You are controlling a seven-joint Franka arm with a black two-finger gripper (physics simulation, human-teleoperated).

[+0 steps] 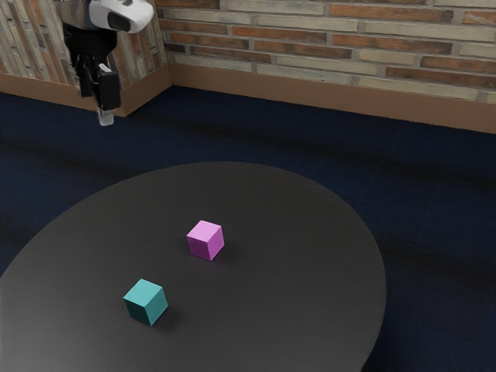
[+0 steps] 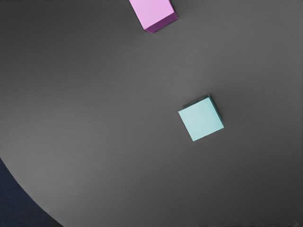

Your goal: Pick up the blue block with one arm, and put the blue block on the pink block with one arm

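The brick wall forms the rear of the scene, with a brown skirting strip along its base. Dark blue floor lies below it and surrounds the work area.

The desk is round, dark grey and plain-surfaced.

The arm enters at the exterior view's upper left. Its end effector hangs pointing downward, high above the floor and well apart from both blocks. It holds nothing. Whether it is set wide or narrow cannot be told from the exterior view.

The pink block rests flat on the desk, near the middle of the surface.

The blue block, teal in shade, rests flat on the desk. In the exterior view it sits toward the left of and nearer the camera than the pink block. The two blocks are near each other but not touching, with bare desk between them. In the wrist view the blue block shows its top face, with the desk edge and floor beyond it on the side away from the pink block.
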